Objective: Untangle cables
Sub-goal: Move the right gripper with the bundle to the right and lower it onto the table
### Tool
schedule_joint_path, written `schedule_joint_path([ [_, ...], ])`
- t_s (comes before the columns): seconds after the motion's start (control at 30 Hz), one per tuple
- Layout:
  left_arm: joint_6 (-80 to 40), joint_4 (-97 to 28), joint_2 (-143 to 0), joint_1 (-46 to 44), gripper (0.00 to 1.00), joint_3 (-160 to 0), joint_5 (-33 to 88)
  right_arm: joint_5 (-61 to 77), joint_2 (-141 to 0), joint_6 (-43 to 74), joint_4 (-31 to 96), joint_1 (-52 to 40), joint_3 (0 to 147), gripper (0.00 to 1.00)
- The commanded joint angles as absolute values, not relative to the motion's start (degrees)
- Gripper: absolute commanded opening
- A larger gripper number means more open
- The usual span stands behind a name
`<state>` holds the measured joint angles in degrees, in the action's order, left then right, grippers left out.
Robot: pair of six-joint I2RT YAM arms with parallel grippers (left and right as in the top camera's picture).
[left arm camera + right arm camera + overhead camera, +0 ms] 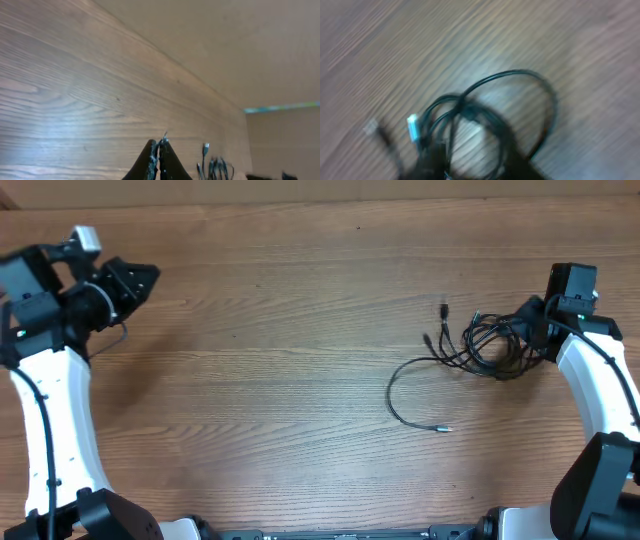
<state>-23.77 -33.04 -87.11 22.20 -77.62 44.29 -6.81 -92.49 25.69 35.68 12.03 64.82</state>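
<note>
The cables [487, 343] lie on the right side of the wooden desk [270, 300], a loose black tangle with a couple of plug ends poking out on the side away from the robot. One long strand [389, 398] curls off to the left and back round, ending in a small silver plug [446, 429]. The right arm [600, 370] reaches in from the right, and the right jaws sit right at the edge of the tangle. From the right wrist everything is blurred: looped black cord and a pale plug tip [412, 125] close below. The right jaws are partly open and grasping nothing. Far to the left, well apart from the cables, the left arm [45, 400] hangs over bare desk. The left jaws are clenched together, fingertips [152, 160] meeting with nothing between them
</note>
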Motion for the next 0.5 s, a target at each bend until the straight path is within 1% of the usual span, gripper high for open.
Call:
schedule_joint_path([
  [0.0, -22.6, -34.3, -86.0, 16.7, 0.11, -78.7, 44.3, -1.1, -91.6, 23.3, 34.9, 11.5, 64.9, 0.51],
  [0.07, -21.8, -34.7, -86.0, 14.0, 0.17, -78.8, 43.4, -0.6, -91.6, 21.7, 34.7, 11.0, 64.9, 0.59],
  [0.1, -21.8, -34.8, -86.0, 12.8, 0.20, -78.8, 42.1, 0.4, -91.6, 19.4, 34.7, 10.7, 64.9, 0.66],
  [0.13, -21.8, -34.9, -86.0, 11.6, 0.24, -78.8, 40.5, 1.8, -91.6, 16.9, 34.5, 10.3, 64.9, 0.91],
  [0.17, -21.8, -35.1, -86.0, 10.3, 0.26, -78.8, 38.9, 2.4, -91.6, 15.9, 34.5, 10.2, 64.9, 1.00],
  [0.2, -21.8, -35.9, -86.0, 7.9, 0.36, -78.7, 36.6, 2.7, -91.6, 15.3, 34.5, 9.7, 65.0, 1.00],
  [0.23, -21.8, -36.2, -86.2, 3.7, 0.60, -78.7, 33.8, 2.7, -91.6, 16.6, 34.9, 9.7, 66.2, 1.00],
  [0.27, -21.8, -36.2, -86.3, 2.1, 0.68, -78.7, 32.4, 2.7, -91.4, 20.5, 36.4, 9.9, 67.5, 1.00],
  [0.3, -21.8, -35.9, -86.5, -0.9, 0.86, -78.7, 29.6, 2.7, -90.8, 28.5, 39.2, 10.7, 69.8, 1.00],
  [0.33, -20.9, -35.8, -86.5, -3.7, 1.00, -78.7, 26.5, 2.7, -89.9, 36.3, 43.0, 12.0, 72.5, 1.00],
  [0.4, -18.6, -35.7, -86.5, -6.7, 1.00, -78.7, 24.0, 2.9, -88.6, 43.2, 46.7, 14.2, 75.7, 1.00],
  [0.43, -18.0, -35.7, -86.6, -7.4, 1.00, -78.7, 23.3, 4.1, -88.2, 44.8, 47.7, 14.8, 76.3, 1.00],
  [0.47, -17.1, -35.7, -86.6, -8.7, 0.99, -78.7, 22.2, 8.2, -87.3, 46.1, 48.4, 15.8, 76.6, 1.00],
])
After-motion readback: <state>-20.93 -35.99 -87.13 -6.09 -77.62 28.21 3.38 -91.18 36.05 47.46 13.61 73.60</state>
